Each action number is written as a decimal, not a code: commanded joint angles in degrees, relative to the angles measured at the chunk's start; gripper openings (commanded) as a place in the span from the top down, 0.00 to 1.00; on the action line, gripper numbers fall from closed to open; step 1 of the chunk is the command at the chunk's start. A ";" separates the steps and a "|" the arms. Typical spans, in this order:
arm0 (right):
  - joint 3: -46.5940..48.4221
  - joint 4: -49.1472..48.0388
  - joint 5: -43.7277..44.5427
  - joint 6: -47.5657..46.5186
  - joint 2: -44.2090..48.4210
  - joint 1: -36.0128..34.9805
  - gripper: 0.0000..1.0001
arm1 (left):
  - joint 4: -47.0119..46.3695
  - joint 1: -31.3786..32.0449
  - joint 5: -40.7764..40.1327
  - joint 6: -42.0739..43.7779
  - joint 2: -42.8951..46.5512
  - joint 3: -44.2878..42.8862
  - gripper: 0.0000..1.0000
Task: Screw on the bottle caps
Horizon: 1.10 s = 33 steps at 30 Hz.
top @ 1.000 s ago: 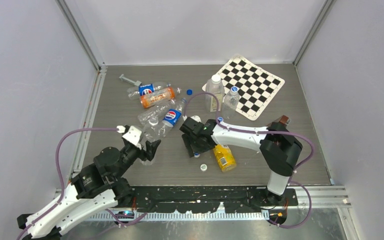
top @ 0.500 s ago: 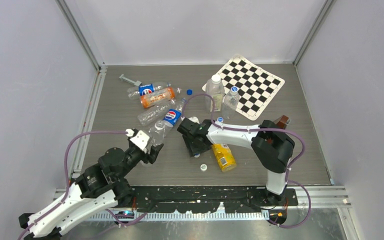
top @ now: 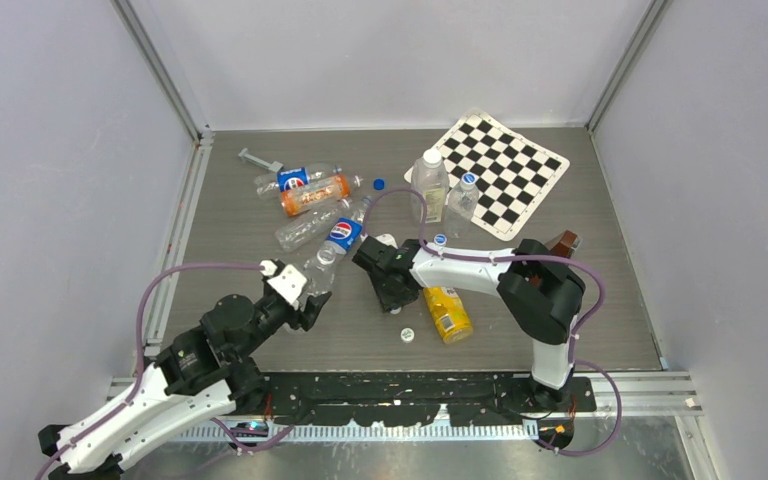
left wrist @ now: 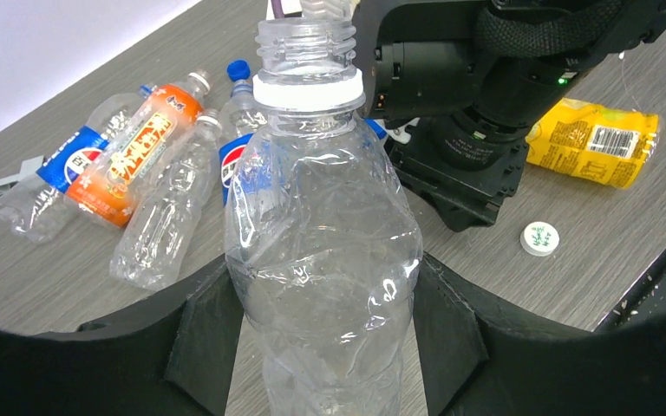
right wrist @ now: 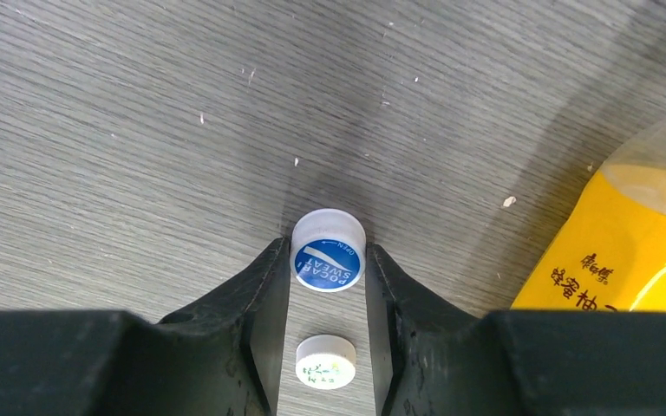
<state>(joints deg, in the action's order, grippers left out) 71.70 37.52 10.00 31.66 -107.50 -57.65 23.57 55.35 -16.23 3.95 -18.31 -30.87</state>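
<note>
Right pincer (right wrist: pixel 329 265) is clenched on the blue-topped cap (right wrist: pixel 329 260), one finger against each side. The cap sits on the counter (right wrist: pixel 139 130) near its middle, just left of the yellow bottle (right wrist: pixel 624 251). From above, the wrist hides that grip. The yellow bottle is cut off at the frame edge. The cap's top reads "POCARI SWEAT" and "OPEN". A white cap (right wrist: pixel 324 362) lies between the fingers, closer to the wrist, its green print too small to make out. Left pincer (left wrist: pixel 323 329) grasps a clear bottle (left wrist: pixel 321 243) at the near left, uncapped, its base out of sight.
</note>
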 commanded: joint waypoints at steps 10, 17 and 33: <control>-2.70 -3.00 0.23 -3.09 8.33 0.30 0.94 | -3.01 -0.25 6.37 1.88 -5.08 -0.06 1.00; -5.44 -2.58 -2.85 -8.38 24.24 2.31 0.99 | -3.96 -0.25 12.39 3.34 -10.51 -0.24 1.00; -6.15 -4.03 -26.92 -29.05 47.69 4.47 0.99 | -11.45 -0.25 28.42 7.61 -15.87 -0.29 1.00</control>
<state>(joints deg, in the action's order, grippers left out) 65.87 35.57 -7.68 8.08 -60.55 -53.19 18.31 55.35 5.93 8.75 -33.21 -30.55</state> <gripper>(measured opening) 0.394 0.652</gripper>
